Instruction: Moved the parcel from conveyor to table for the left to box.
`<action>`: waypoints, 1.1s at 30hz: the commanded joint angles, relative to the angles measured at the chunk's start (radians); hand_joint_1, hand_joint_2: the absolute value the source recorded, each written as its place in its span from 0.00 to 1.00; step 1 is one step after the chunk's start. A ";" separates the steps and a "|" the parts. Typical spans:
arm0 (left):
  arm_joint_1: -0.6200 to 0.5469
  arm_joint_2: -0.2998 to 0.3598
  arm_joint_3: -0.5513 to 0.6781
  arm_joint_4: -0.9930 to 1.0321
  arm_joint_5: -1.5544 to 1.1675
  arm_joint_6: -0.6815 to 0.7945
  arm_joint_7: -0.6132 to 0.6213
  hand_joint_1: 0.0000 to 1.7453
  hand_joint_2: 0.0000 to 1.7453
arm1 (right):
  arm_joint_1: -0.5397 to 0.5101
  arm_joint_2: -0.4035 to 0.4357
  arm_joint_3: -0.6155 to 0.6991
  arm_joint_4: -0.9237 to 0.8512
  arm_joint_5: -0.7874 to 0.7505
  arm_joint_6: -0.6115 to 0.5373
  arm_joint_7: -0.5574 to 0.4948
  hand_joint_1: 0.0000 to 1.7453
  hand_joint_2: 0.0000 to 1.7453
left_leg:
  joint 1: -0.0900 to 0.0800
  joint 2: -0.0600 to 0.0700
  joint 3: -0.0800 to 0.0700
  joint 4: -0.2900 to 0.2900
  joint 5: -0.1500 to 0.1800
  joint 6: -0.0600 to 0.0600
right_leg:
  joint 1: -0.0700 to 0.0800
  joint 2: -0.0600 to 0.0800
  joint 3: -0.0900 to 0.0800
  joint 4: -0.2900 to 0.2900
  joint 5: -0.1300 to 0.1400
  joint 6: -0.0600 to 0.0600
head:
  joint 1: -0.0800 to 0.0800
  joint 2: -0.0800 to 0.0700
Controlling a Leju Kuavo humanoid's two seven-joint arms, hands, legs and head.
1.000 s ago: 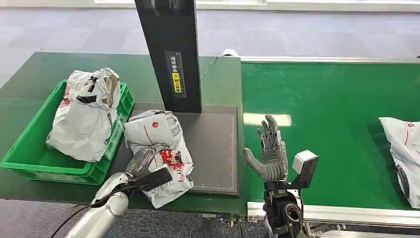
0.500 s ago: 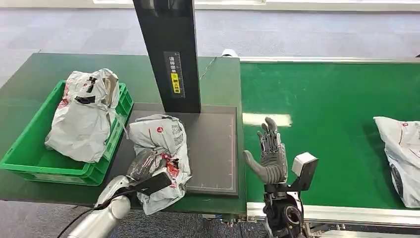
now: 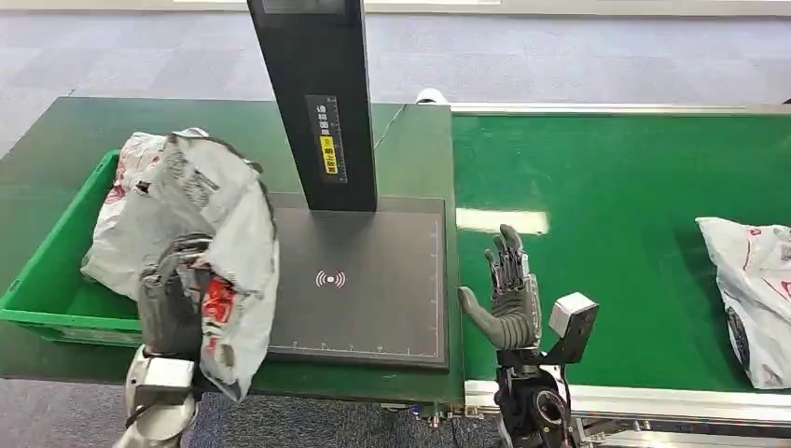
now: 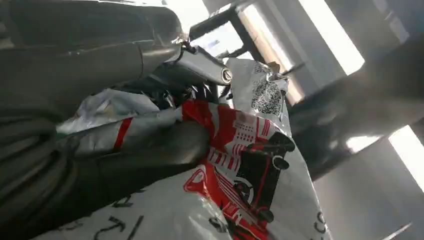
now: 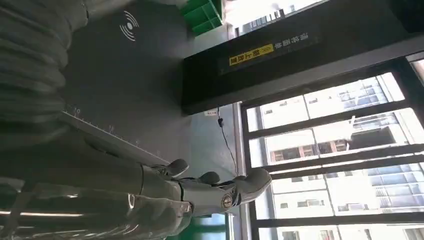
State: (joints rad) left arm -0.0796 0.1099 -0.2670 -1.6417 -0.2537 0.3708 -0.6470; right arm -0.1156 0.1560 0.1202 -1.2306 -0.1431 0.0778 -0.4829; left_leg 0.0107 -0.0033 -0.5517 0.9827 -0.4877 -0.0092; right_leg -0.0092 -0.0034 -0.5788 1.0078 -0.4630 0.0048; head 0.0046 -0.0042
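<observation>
My left hand (image 3: 175, 303) grips a crumpled white parcel with red print (image 3: 224, 243) and holds it up off the table, between the green box (image 3: 51, 280) and the dark scanner pad (image 3: 359, 280). The left wrist view has the same parcel (image 4: 250, 165) close up against my fingers (image 4: 150, 150). A second white parcel (image 3: 126, 224) lies in the box, partly hidden behind the lifted one. My right hand (image 3: 508, 294) stands upright and open at the near edge of the green conveyor (image 3: 606, 205), holding nothing; its fingers (image 5: 210, 192) show spread in the right wrist view.
A black scanner post (image 3: 317, 93) rises from the back of the pad. Another white parcel (image 3: 751, 289) lies at the conveyor's right edge. The dark green table (image 3: 56, 140) extends behind the box.
My left hand has lifted the parcel off the scanner pad and carried it left toward the box. The pad's symbol is now uncovered. The parcel on the conveyor has crept slightly left.
</observation>
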 commanded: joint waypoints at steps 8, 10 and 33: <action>0.093 -0.039 0.213 -0.426 0.196 0.009 -0.051 1.00 1.00 | 0.002 0.006 -0.009 0.038 0.004 -0.015 -0.004 0.00 1.00 | 0.001 0.002 0.000 0.001 -0.001 0.000 | 0.001 0.002 0.000 0.000 0.000 0.000 | 0.001 0.000; 0.026 -0.052 0.305 -0.344 0.200 0.018 -0.039 1.00 1.00 | 0.001 0.015 -0.009 0.035 0.008 -0.012 -0.005 0.00 1.00 | 0.000 0.002 0.000 0.000 -0.001 0.000 | 0.001 0.002 0.000 0.000 0.000 0.000 | 0.000 0.000; -0.662 0.340 0.379 1.012 -0.406 -0.312 0.451 1.00 1.00 | -0.025 0.023 -0.042 0.054 0.043 0.048 0.025 0.00 1.00 | 0.002 0.003 0.003 -0.002 0.005 -0.003 | 0.002 0.001 0.001 0.000 0.004 -0.004 | 0.000 0.000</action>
State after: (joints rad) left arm -0.5522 0.2947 0.2186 -1.1887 -0.5774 0.1261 -0.2359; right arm -0.1153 0.1926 0.1114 -1.2177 -0.0950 0.1033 -0.4742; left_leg 0.0129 0.0014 -0.5501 0.9826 -0.4843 -0.0123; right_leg -0.0070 -0.0002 -0.5793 1.0092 -0.4592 0.0004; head 0.0046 -0.0042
